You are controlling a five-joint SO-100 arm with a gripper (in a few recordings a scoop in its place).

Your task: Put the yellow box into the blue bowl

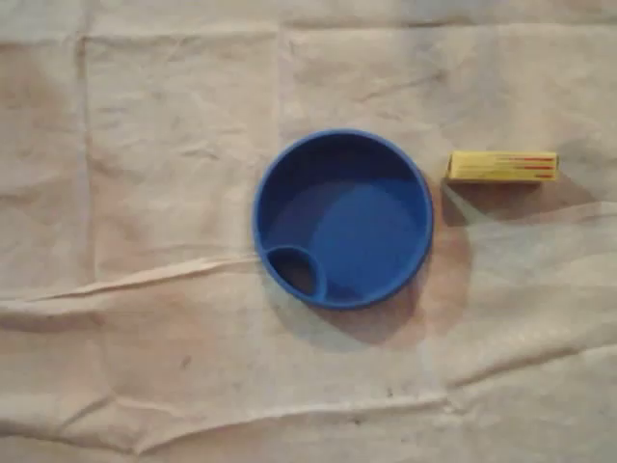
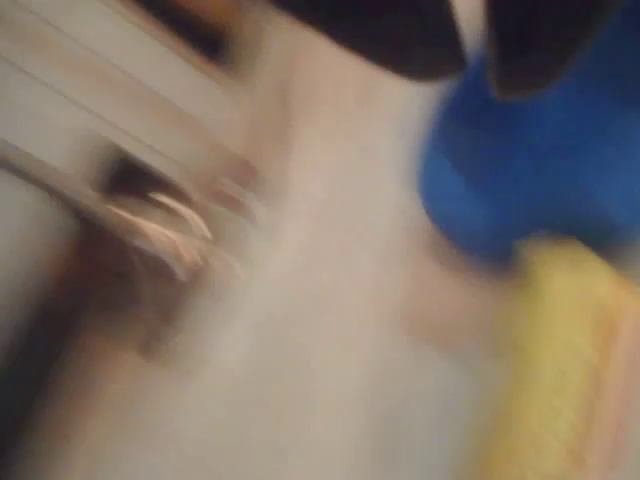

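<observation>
Two dark lobes, wrist view, top edge: the gripper (image 2: 474, 66), badly smeared. A thin pale gap runs between the lobes, but I cannot tell whether the pincer is apart or together.
Nearest thing below it: the yellow box (image 2: 565, 370), a blurred yellow block at the lower right of the wrist view.
Just beyond the box: the blue bowl (image 2: 520, 180), a soft blue mass at the upper right, its top cut off by the dark lobes.
Ground: pale cloth (image 2: 330, 330), streaked by blur.
Box, overhead view: lying flat on the cloth (image 1: 145, 193), long side left to right (image 1: 501, 166). It is outside the bowl, just beside its right rim, with a narrow strip of cloth between.
Box markings: red lines along the top face.
Bowl, overhead view: upright in the middle (image 1: 362, 227), with a small round pocket (image 1: 297, 270) inside the lower-left rim.
Cloth, overhead view: creased, with long folds across the lower half.
</observation>
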